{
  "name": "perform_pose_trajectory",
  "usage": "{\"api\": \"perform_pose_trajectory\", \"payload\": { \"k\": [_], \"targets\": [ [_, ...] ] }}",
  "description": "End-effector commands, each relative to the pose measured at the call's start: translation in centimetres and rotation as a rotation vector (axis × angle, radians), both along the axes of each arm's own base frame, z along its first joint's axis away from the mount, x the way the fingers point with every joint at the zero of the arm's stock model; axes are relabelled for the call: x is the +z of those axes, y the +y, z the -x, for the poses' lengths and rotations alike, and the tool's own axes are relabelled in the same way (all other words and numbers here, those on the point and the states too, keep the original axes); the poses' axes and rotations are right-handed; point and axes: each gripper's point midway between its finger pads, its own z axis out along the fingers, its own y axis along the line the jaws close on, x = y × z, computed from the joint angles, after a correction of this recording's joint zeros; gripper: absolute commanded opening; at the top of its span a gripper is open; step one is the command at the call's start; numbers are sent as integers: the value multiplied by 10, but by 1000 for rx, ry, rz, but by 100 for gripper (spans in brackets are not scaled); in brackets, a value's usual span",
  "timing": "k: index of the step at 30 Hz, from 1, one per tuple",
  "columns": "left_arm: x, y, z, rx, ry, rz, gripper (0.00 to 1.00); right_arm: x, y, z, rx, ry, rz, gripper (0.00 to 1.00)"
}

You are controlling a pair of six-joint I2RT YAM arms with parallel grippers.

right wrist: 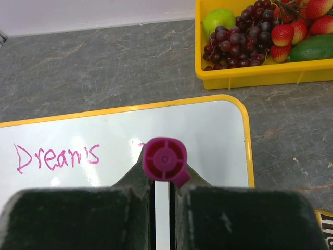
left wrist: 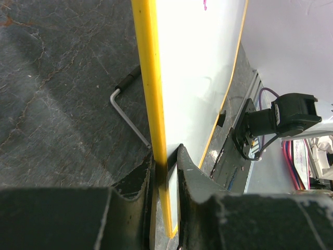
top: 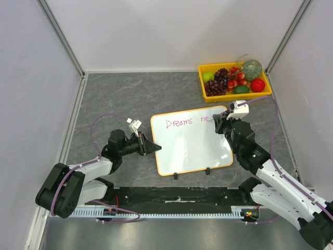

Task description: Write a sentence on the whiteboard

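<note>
Left hand [left wrist: 166, 156] clamps the orange-framed white whiteboard [top: 192, 148] at its edge, steadying it; right hand [right wrist: 164, 179] grips a magenta marker [right wrist: 165, 160] for writing.

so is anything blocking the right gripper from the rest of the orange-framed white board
Nothing visible does. The right gripper, shut on a magenta marker, is over the upper right of the orange-framed white board. The surface below the pink writing is bare and the left gripper clamps only its left edge.

The whiteboard [top: 192, 148] is framed in orange and lettered in magenta, matched by the magenta marker [right wrist: 165, 160]. The worktop [top: 125, 99] is veined dark grey. Purple grapes [top: 216, 84] are seen in the yellow tray [top: 234, 97].
</note>
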Motion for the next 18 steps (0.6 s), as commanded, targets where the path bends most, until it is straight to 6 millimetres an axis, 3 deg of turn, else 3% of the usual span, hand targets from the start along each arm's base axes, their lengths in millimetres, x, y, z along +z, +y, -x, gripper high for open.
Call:
{"api": "perform_pose_trajectory", "payload": {
  "k": [1, 10, 18],
  "targets": [
    [-18, 8, -7, 36, -32, -91, 2, 21, -8, -2, -37, -39, -2, 0],
    [-18, 9, -7, 39, -32, -91, 2, 50, -5, 0, -11, -94, -44, 0],
    [-18, 8, -7, 36, -32, -91, 2, 38, -4, -10, -40, -64, -6, 0]
  ]
}}
